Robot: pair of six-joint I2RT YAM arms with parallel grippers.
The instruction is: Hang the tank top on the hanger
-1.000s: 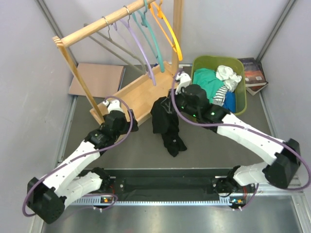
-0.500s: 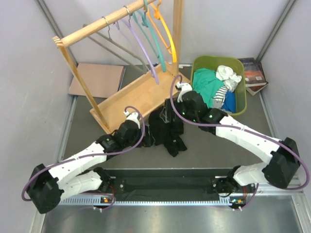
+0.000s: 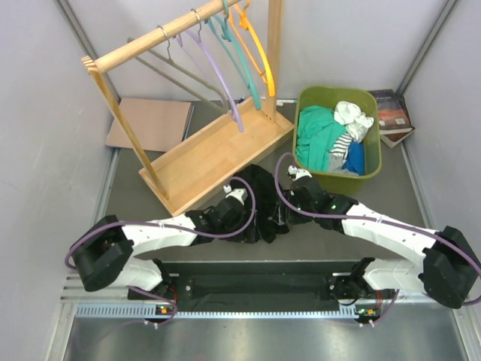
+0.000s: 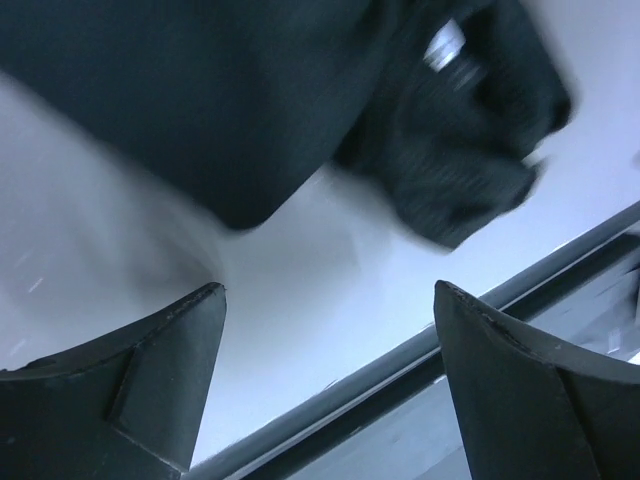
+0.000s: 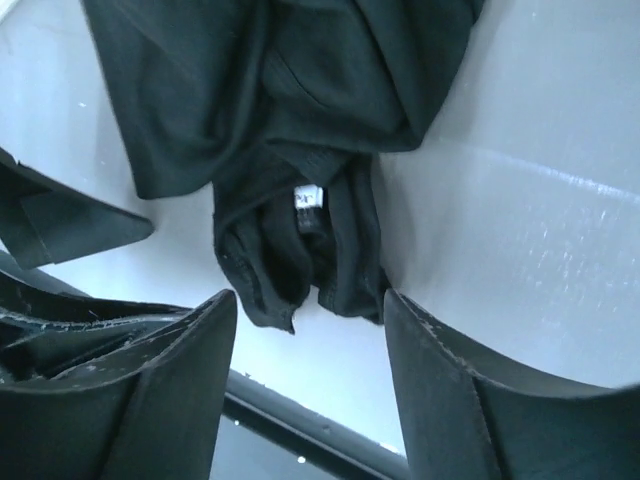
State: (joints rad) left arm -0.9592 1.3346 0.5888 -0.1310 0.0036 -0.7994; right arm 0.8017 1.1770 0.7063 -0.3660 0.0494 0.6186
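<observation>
Tank top (image 3: 261,197) is flanked at eight and four o'clock by wide-open, empty left gripper (image 4: 330,295) and right gripper (image 5: 310,298), apparently for gathering.

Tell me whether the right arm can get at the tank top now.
Probably yes: the right gripper is open, with the tank top crumpled on the table just ahead of it and nothing between them.

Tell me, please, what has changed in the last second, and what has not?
The right gripper lowered the tank top toward the near edge and let it go; it lies crumpled on the table. The left gripper, open, swept right to the cloth. The wooden rack and green basket stayed put.
</observation>
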